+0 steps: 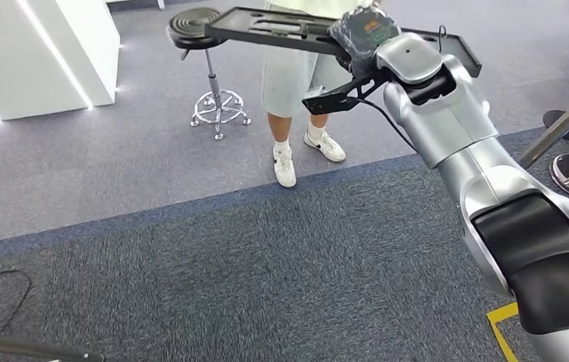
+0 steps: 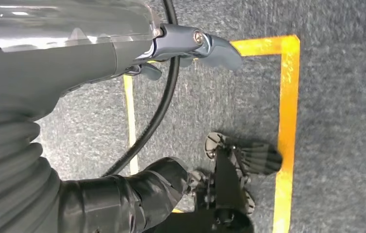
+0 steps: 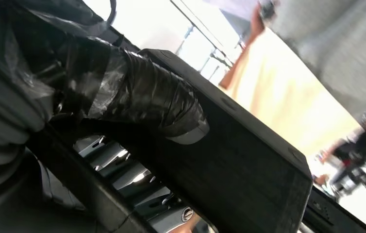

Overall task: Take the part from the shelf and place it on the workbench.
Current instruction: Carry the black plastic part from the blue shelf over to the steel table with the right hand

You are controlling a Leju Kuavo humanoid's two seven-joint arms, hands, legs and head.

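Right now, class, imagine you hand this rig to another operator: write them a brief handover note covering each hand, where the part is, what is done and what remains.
Right hand: raised out front, gripping the long black part, held roughly level over the carpet.
Left hand: hangs low over the yellow floor marking, holding nothing; whether its fingers are open is unclear.
A person stands just beyond the part, beside a stool.
Done: part is off the shelf, in hand.
Left: carry it to the workbench and set it down.
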